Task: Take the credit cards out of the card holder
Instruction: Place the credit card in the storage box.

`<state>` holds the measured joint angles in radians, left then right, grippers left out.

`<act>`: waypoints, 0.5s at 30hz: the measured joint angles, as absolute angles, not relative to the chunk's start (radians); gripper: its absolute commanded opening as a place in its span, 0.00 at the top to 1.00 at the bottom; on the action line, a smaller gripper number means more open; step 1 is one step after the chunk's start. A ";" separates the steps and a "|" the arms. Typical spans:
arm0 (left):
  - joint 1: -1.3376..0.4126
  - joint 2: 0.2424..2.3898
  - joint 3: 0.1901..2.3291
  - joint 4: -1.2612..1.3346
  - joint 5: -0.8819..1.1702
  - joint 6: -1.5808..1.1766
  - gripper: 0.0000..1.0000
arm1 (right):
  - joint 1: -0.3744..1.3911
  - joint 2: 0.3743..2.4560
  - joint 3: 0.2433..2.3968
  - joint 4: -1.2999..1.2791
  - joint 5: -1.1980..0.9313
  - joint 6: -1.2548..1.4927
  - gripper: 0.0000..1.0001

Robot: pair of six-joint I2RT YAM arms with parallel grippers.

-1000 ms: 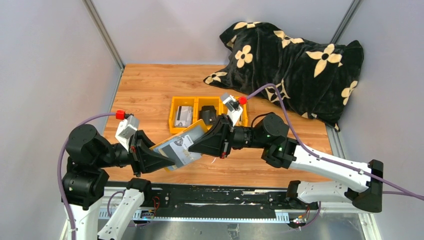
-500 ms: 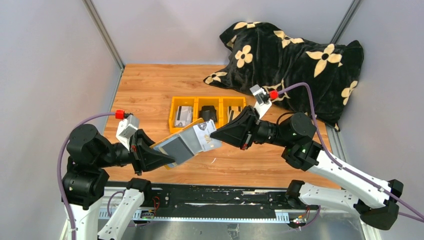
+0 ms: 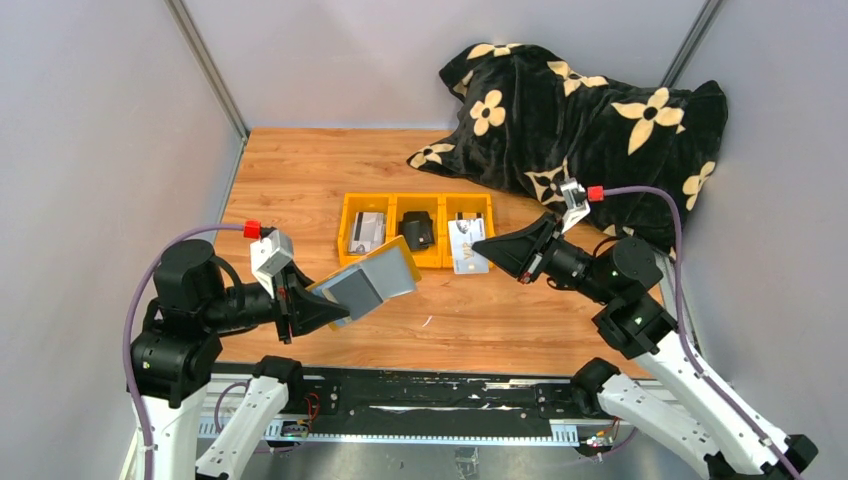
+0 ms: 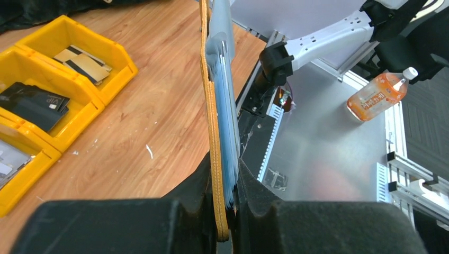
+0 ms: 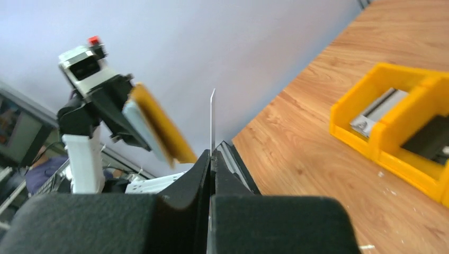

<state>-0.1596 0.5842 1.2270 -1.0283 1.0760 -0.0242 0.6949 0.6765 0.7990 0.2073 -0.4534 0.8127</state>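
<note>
Our right gripper (image 3: 497,250) is pinched shut on one credit card (image 3: 468,246), gripping it by its edge, and the card hangs over the right-hand compartment of the yellow tray (image 3: 344,238). To do this well, we bring it down low and flat inside that bin before the jaws part, so it can't skid onto the table (image 3: 300,180). Further left, our left gripper (image 3: 333,310) is clamped on the card holder (image 3: 372,282), lifted off the wood. Whether more cards sit inside, we cannot tell.

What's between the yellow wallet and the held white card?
Only air between card holder and card; top view shows just the yellow tray and table beneath.
</note>
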 measured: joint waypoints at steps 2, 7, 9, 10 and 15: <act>-0.160 0.583 1.227 -1.036 1.076 -0.010 1.00 | 0.638 0.657 0.745 0.198 -0.464 0.842 1.00; -0.160 0.580 1.227 -1.044 1.076 0.003 1.00 | 0.532 0.651 0.641 0.168 -0.490 0.899 1.00; -0.160 0.580 1.229 -1.046 1.076 0.005 1.00 | 0.512 0.671 0.617 0.157 -0.488 0.910 1.00; -0.160 0.580 1.231 -1.047 1.077 0.005 1.00 | 0.507 0.692 0.610 0.155 -0.487 0.915 1.00; -0.160 0.579 1.243 -1.048 1.092 0.004 1.00 | 0.513 0.910 0.631 0.201 -0.485 0.924 1.00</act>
<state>-0.1596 0.5793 1.2427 -1.0477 1.0920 0.0044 0.5125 0.9104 0.6312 0.2008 -0.4850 0.9241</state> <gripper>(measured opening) 0.160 0.007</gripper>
